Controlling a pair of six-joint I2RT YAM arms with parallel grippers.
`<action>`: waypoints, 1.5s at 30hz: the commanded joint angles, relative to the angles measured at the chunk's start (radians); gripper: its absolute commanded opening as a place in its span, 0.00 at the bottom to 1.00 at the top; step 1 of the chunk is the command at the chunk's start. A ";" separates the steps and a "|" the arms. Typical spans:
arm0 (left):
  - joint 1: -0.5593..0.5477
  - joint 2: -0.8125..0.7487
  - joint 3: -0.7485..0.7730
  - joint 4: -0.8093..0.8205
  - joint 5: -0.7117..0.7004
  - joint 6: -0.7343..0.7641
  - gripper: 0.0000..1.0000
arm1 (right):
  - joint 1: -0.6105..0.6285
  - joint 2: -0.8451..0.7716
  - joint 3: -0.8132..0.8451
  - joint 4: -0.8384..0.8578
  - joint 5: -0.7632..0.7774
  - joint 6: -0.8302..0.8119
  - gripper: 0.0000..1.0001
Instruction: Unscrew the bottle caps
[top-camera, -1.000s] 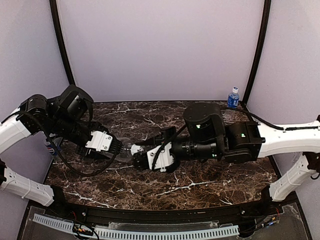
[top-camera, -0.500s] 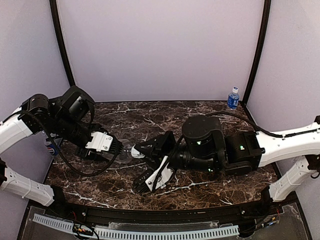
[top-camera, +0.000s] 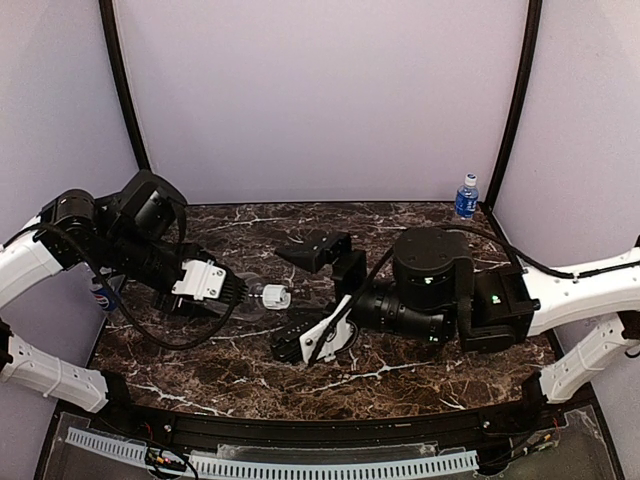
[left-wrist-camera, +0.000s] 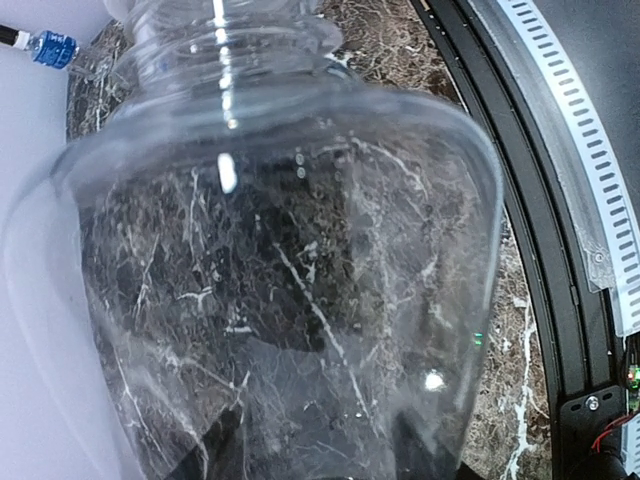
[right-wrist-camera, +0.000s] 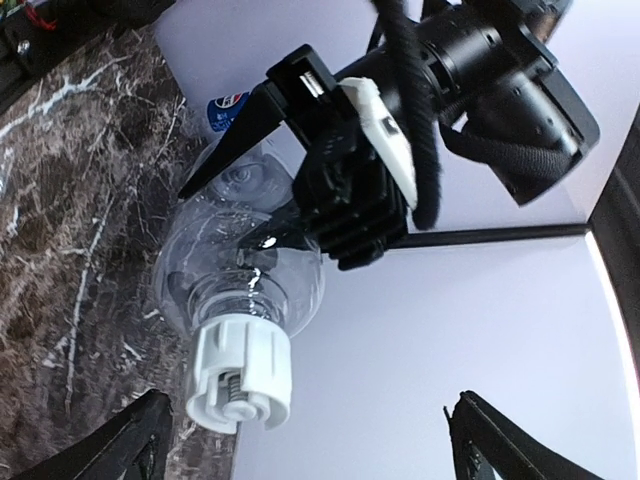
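Note:
My left gripper (top-camera: 236, 297) is shut on a plain clear bottle (top-camera: 248, 297) and holds it on its side above the table, neck pointing right. Its white cap (top-camera: 275, 296) sits on the neck. In the left wrist view the bottle (left-wrist-camera: 280, 250) fills the frame, and my fingers (left-wrist-camera: 205, 452) show dimly through it. My right gripper (top-camera: 284, 301) is open wide, with one finger on each side of the cap and touching nothing. In the right wrist view the cap (right-wrist-camera: 240, 378) hangs between the spread fingertips (right-wrist-camera: 140, 432), below the bottle (right-wrist-camera: 240, 265).
A blue-labelled bottle (top-camera: 466, 196) with a white cap stands at the back right corner. Another labelled bottle (top-camera: 100, 294) stands at the table's left edge, behind my left arm. Black frame posts (top-camera: 512, 110) rise at both back corners.
My right gripper was shut on the white cap a second ago. It has let go, opened wide, turned about its axis and drawn back slightly to the right. The left arm and bottle stayed put.

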 joint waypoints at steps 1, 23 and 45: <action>0.002 -0.023 -0.016 0.088 -0.057 -0.046 0.38 | 0.003 -0.073 -0.036 0.025 -0.009 0.158 0.99; 0.008 -0.011 -0.083 0.437 -0.372 -0.059 0.37 | -0.401 -0.032 0.197 -0.157 -0.526 1.983 0.81; 0.008 -0.022 -0.117 0.461 -0.381 -0.036 0.37 | -0.398 0.126 0.316 -0.224 -0.670 1.994 0.14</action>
